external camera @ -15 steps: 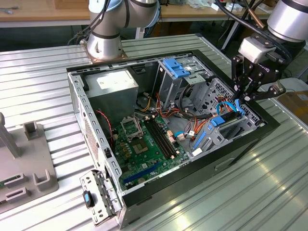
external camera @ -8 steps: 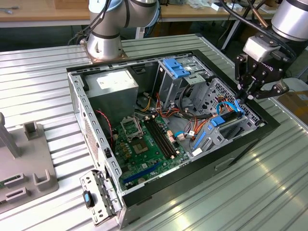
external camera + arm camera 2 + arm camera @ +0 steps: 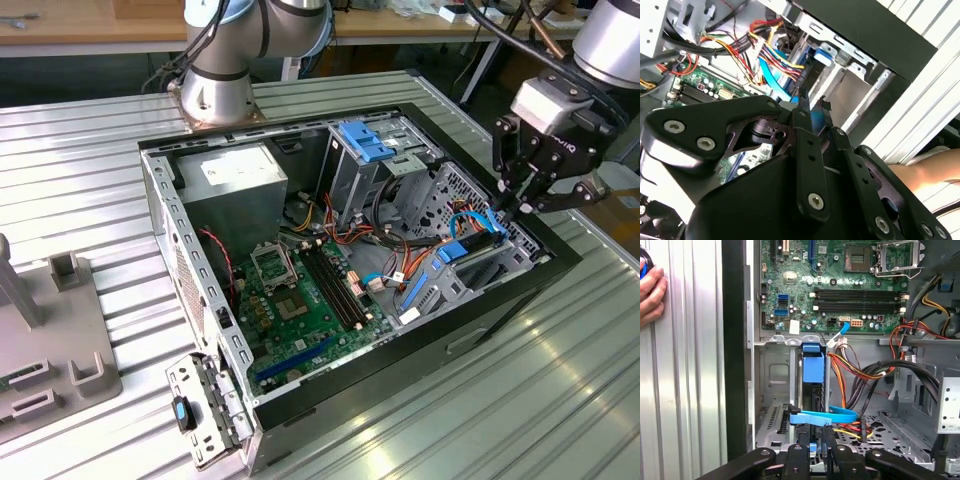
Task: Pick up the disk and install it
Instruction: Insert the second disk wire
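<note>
The disk [image 3: 813, 371] sits on edge in the bay [image 3: 771, 375] by the case's front wall, and the gripper [image 3: 813, 438] hangs right at its end. Its fingers [image 3: 802, 105] are nearly together, but I can't tell if they pinch anything. The risk, I'd say, is snagging the blue cable [image 3: 825, 416] crossing there. I count one disk, one gripper, one hand [image 3: 651, 292] nearby.

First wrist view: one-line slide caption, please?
Gripper poised over the blue-railed disk standing in the drive bay of the open computer case.
</note>
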`<move>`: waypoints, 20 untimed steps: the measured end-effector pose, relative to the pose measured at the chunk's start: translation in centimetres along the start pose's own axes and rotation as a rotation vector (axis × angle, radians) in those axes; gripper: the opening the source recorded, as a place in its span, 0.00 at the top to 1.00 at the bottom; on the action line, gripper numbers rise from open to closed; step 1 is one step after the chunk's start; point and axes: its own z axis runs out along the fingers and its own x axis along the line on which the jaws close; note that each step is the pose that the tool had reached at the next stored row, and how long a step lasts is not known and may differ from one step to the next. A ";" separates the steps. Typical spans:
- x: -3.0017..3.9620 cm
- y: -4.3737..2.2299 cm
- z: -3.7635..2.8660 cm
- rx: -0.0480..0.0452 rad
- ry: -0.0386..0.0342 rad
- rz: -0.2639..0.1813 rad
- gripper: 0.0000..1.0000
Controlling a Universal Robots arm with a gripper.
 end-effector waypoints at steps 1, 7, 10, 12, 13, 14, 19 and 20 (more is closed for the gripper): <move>0.46 0.15 -0.01 0.0004 -0.0002 0.000 0.75; 1.37 1.15 1.08 -0.0017 -0.0003 0.000 0.75; 1.56 1.21 1.72 -0.0052 -0.0004 0.000 0.75; 1.61 1.23 1.94 -0.0060 -0.0003 0.000 0.75; 1.61 1.23 1.93 -0.0060 -0.0002 0.000 0.75; 1.61 1.23 1.94 -0.0060 -0.0002 0.000 0.75; 1.61 1.23 1.95 -0.0060 -0.0003 0.000 0.75; 1.61 1.23 1.95 -0.0060 -0.0003 0.000 0.83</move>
